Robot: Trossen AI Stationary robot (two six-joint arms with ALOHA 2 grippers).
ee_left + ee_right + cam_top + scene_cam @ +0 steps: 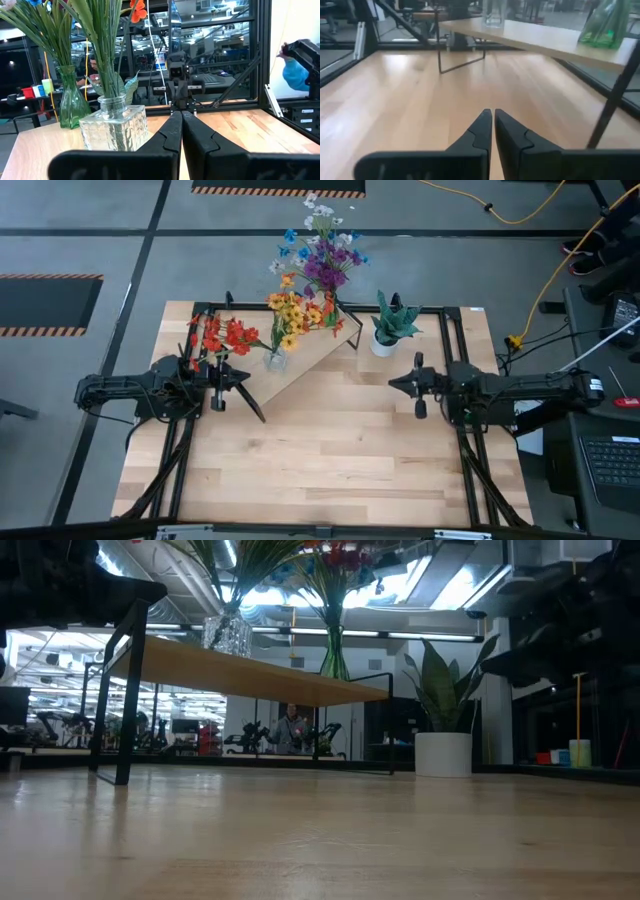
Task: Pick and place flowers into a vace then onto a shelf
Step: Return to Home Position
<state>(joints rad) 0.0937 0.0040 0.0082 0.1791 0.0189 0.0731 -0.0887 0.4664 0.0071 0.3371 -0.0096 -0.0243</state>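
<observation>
Two vases of flowers stand on the light-wood shelf (312, 352), which sits slantwise on the far half of the table. A clear cut-glass vase (275, 361) (114, 125) holds red and yellow-orange blooms (262, 325). A green glass vase (70, 100) (333, 650) holds purple, blue and white blooms (320, 250). My left gripper (247, 377) (181, 117) is shut and holds nothing, hovering just on the near side of the clear vase, by the shelf's left end. My right gripper (392, 383) (493, 116) is shut and holds nothing, over the table to the right of the shelf.
A spiky green plant in a white pot (388, 328) (443, 735) stands on the table right of the shelf. The shelf's thin black legs (122, 710) (439, 50) reach the tabletop. A black frame (455, 315) borders the table. Bare wood (330, 450) fills the near half.
</observation>
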